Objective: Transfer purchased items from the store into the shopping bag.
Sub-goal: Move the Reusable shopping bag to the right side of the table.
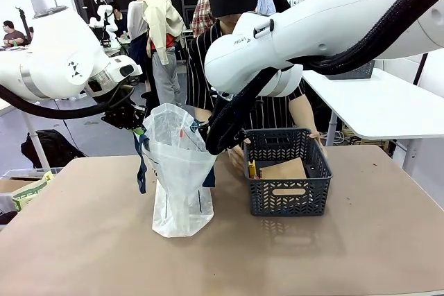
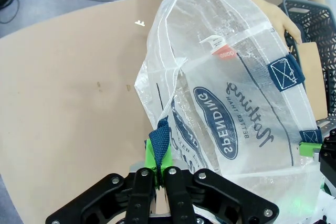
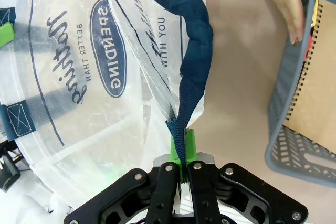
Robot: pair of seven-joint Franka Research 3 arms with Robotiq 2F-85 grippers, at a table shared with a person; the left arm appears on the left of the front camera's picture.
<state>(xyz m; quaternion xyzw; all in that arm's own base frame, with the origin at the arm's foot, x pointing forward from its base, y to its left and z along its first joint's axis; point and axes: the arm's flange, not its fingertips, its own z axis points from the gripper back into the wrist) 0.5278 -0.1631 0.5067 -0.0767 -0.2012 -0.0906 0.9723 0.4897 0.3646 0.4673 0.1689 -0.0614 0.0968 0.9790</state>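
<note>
Bag (image 1: 179, 171) stands on the bench (image 1: 83, 240), just left of the basket (image 1: 288, 195) in the front view. Left claw (image 2: 160, 163) is pressed together on one navy strap (image 2: 159, 142), and right claw (image 3: 182, 156) pinches the other strap (image 3: 194, 51), so the bag's mouth is held up.

Progress-wise I'd call it early. The bag's own red-and-white tag (image 2: 220, 51) shows inside, but no item yet. The basket still holds a tan spiral-bound pad (image 1: 284, 170) and a yellow bit (image 1: 252, 169), maybe more I can't make out. A person's hand (image 3: 286, 3) is at the basket rim.

Print on the bag reads "Nothing BETTER THAN SPENDING", then "WITH YOU". The tag's text is too small to read.
</note>
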